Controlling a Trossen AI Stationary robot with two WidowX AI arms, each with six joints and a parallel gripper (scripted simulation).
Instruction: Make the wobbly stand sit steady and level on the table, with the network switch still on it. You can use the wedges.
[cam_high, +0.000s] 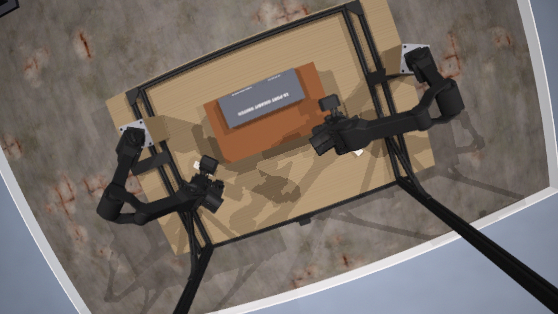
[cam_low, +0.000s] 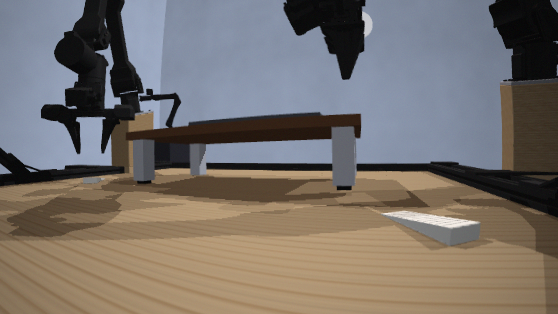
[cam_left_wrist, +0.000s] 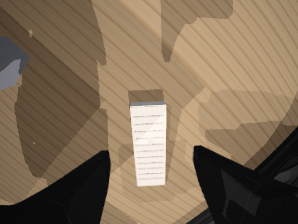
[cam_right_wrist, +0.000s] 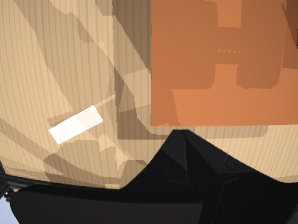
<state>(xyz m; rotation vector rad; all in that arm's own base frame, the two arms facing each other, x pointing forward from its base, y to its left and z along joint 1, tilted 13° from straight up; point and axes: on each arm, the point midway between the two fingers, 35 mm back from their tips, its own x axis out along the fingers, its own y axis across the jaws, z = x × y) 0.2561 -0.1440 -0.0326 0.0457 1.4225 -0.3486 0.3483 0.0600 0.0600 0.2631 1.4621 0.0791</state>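
Note:
The orange-brown stand (cam_high: 272, 136) (cam_low: 240, 133) (cam_right_wrist: 200, 107) stands on pale legs with dark feet. Its top slopes down toward the left in the exterior view. The grey network switch (cam_high: 260, 97) (cam_low: 260, 118) lies on it. One white wedge (cam_low: 93, 180) (cam_left_wrist: 150, 145) lies on the table below my left gripper (cam_high: 214, 196) (cam_low: 90, 151) (cam_left_wrist: 151, 155), which is open and empty above it. The other wedge (cam_high: 358, 152) (cam_low: 425, 222) (cam_right_wrist: 76, 125) lies off the stand's corner. My right gripper (cam_high: 320, 143) (cam_low: 346, 78) (cam_right_wrist: 179, 137) is shut and empty, higher than the stand top. Contact under each foot cannot be told.
A black frame (cam_high: 250, 46) (cam_low: 300, 166) runs around the wooden table (cam_high: 240, 220) (cam_low: 250, 270). The arms' wooden base blocks (cam_high: 158, 129) (cam_low: 529, 125) stand at opposite sides. A grey piece, perhaps a stand leg, shows at the left edge of the left wrist view.

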